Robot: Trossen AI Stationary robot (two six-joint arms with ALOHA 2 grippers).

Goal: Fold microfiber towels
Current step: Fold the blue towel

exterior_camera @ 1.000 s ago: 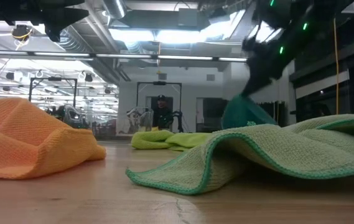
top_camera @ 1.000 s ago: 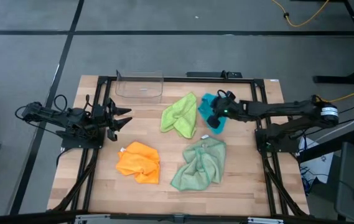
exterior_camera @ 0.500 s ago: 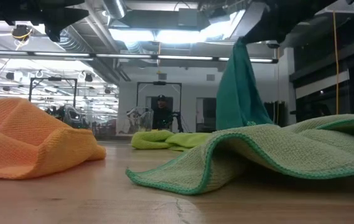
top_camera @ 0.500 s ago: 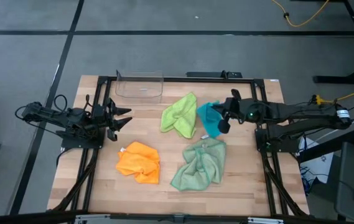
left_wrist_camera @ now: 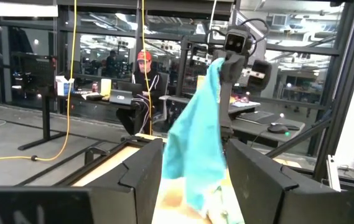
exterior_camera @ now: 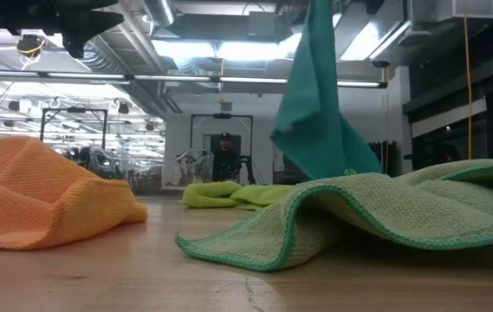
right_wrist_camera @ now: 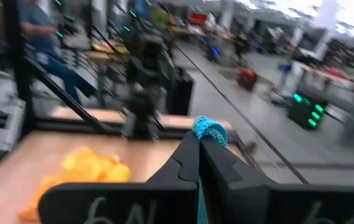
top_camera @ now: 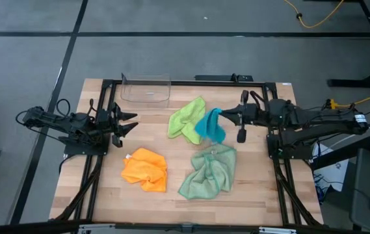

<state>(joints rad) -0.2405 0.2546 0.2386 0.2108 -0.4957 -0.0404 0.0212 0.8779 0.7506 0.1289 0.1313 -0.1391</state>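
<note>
Now the teal blue towel [top_camera: 209,125] hangs in the air from the right pincer [top_camera: 222,117], whose fingers are clamped on a bunched corner of the cloth [right_wrist_camera: 209,129]; the low view shows the cloth [exterior_camera: 315,113] draped down behind the pale sage green towel [exterior_camera: 385,212], its lower edge hidden by that towel's fold. From above, the teal cloth sits between the lime green towel [top_camera: 188,119] and the right arm, just beside the lime one and above the sage one [top_camera: 209,171]. The orange towel [top_camera: 145,169] lies crumpled toward the left part of the worktop [top_camera: 106,195], well apart from the teal cloth. All three resting towels are loosely heaped, none laid flat. The left pincer [top_camera: 130,123] hovers at the worktop's left edge with its fingers spread and nothing between them. A clear plastic bin [top_camera: 145,90] stands at the far edge, near the left corner. The worktop is pale wooden planking framed by black metal rails [top_camera: 185,82], on a smooth grey floor [top_camera: 171,39]. Beyond it, the left wrist view shows a glass-walled workspace with desks and a seated person in a red cap [left_wrist_camera: 142,74].
</note>
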